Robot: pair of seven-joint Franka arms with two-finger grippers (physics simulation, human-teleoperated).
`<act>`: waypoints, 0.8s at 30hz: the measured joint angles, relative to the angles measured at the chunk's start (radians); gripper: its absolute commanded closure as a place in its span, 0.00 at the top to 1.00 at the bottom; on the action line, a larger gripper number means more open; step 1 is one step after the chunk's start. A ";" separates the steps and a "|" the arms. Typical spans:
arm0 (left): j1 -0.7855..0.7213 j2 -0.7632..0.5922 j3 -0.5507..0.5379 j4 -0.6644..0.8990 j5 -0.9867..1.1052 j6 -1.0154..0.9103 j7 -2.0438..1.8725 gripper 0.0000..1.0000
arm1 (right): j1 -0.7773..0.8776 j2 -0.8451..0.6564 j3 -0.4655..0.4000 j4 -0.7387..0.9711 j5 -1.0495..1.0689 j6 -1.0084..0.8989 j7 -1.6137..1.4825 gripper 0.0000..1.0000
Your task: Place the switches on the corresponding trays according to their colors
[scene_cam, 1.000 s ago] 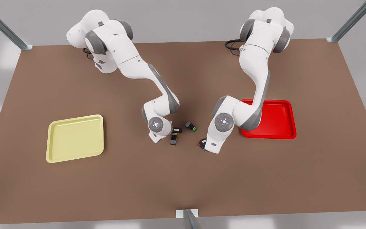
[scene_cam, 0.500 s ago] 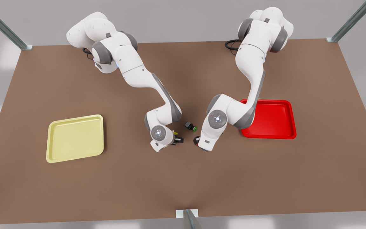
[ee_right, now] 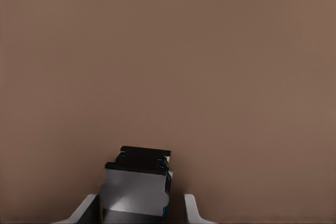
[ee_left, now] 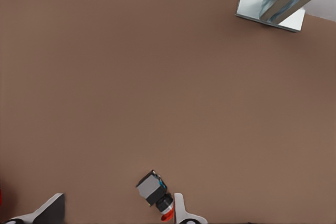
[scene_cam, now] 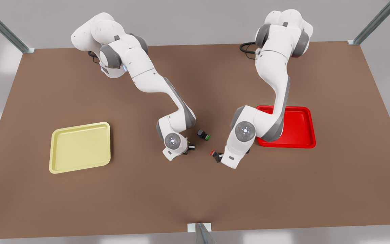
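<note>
Brown flat surface [scene_cam: 195, 189] carried a pale yellow squarish plastic tray [scene_cam: 80, 147] toward the front view's left and a bright red matching tray [scene_cam: 300, 132] toward its right, both without switches. Left tool [ee_left: 115, 209] hung low near the red tray, fingers spread wide, pinching nothing. Right tool [ee_right: 139, 208] sat mid-surface, pressed onto the dark grey blocky yellow-capped switch [ee_right: 137, 182]. The tiny red-capped grey switch [ee_left: 155, 191] lay on its side on the surface, just beside one left finger, off centre. A green-capped lookalike switch [scene_cam: 203, 135] sat between the arms. The switches looked light, rigid and easy to tip; best taken across the flat body sides, since the round cap would likely slip. The yellow cap was hidden in the right wrist view, and contact on one side was hard to make out.
</note>
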 measured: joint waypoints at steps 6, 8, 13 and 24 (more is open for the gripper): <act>-0.003 0.105 -0.001 0.066 -0.003 0.046 -0.004 1.00 | -0.003 0.005 -0.004 0.000 -0.004 0.006 -0.002 0.63; -0.006 0.121 -0.003 0.061 -0.005 0.045 -0.004 1.00 | -0.003 0.004 -0.008 0.000 -0.004 0.004 0.000 0.63; -0.024 0.201 -0.004 0.064 -0.023 0.119 -0.011 1.00 | -0.003 0.005 -0.009 0.002 -0.003 0.006 0.002 0.60; -0.072 0.231 -0.001 0.005 -0.112 0.178 -0.119 1.00 | -0.003 0.017 -0.015 0.012 -0.003 0.008 -0.003 0.55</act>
